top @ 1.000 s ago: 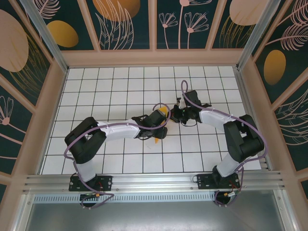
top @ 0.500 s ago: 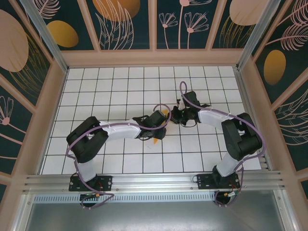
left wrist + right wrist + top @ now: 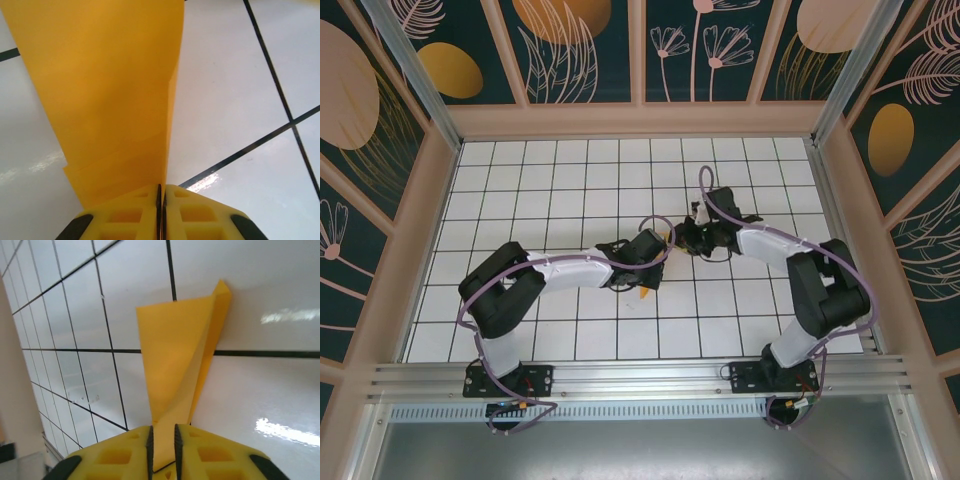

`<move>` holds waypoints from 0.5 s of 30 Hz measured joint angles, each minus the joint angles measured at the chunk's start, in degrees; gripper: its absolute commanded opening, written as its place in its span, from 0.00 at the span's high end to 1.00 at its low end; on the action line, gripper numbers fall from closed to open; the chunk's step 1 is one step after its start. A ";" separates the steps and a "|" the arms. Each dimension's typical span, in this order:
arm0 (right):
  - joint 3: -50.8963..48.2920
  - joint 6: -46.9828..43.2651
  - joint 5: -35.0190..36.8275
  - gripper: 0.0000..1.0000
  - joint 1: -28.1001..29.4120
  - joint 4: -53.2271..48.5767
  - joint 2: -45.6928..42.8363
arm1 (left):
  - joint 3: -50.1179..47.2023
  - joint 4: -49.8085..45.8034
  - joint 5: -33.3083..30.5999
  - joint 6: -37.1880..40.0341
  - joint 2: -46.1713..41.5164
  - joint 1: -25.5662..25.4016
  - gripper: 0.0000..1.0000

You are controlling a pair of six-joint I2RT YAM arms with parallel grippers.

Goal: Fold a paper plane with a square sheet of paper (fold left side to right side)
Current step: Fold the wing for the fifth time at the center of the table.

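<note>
The paper plane (image 3: 110, 100) is clamped by left fingers (image 3: 131, 218), between parted right fingers (image 3: 210, 456).

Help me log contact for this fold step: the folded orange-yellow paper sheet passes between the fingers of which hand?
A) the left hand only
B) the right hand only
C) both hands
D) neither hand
C: the folded orange-yellow paper sheet runs into the closed slit between the fingers of the left hand, and a strip of it lies in the gap between the fingers of the right hand.
</note>
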 measured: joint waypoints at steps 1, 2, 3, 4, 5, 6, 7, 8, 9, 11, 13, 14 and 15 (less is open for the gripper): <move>-0.35 -0.42 0.11 0.63 -0.76 0.00 -1.38 | -0.07 0.48 0.94 -0.28 -0.02 0.33 0.90; -1.01 -1.05 0.15 0.60 -1.79 0.04 -3.39 | -0.33 1.38 1.92 -0.59 -0.13 0.83 0.90; -1.60 -1.31 0.17 0.56 -2.58 0.09 -4.98 | -0.72 2.32 3.04 -0.94 -0.28 1.44 0.90; -2.43 -1.92 0.17 0.54 -3.52 0.13 -6.86 | -1.36 3.41 4.39 -1.31 -0.61 2.23 0.91; -3.21 -2.56 0.15 0.53 -4.39 0.15 -8.63 | -1.97 4.37 5.75 -1.73 -0.94 3.06 0.91; -3.76 -2.82 0.15 0.51 -4.96 0.22 -9.68 | -2.60 5.38 7.04 -2.19 -1.27 3.89 0.91; -4.46 -3.19 0.13 0.50 -5.51 0.35 -10.60 | -3.19 6.43 8.52 -2.73 -1.55 4.81 0.91; -5.20 -3.76 0.11 0.50 -5.77 0.50 -11.08 | -3.58 7.43 10.10 -3.30 -1.68 5.66 0.91; -5.86 -4.00 0.07 0.50 -5.84 0.68 -11.19 | -3.93 8.61 11.28 -3.74 -1.70 6.32 0.91; -7.91 -4.42 -0.26 0.50 -5.84 1.60 -11.17 | -5.05 11.45 14.10 -4.92 -1.75 7.63 0.92; -9.86 -4.37 -0.81 0.52 -5.79 2.73 -11.17 | -6.03 13.38 16.50 -5.99 -1.75 8.24 0.92; -10.91 -4.33 -1.31 0.54 -5.75 3.58 -11.13 | -6.45 14.29 17.81 -6.58 -1.73 8.39 0.92; -11.72 -4.20 -1.86 0.55 -5.66 4.48 -11.10 | -6.82 15.23 18.84 -7.08 -1.73 8.61 0.92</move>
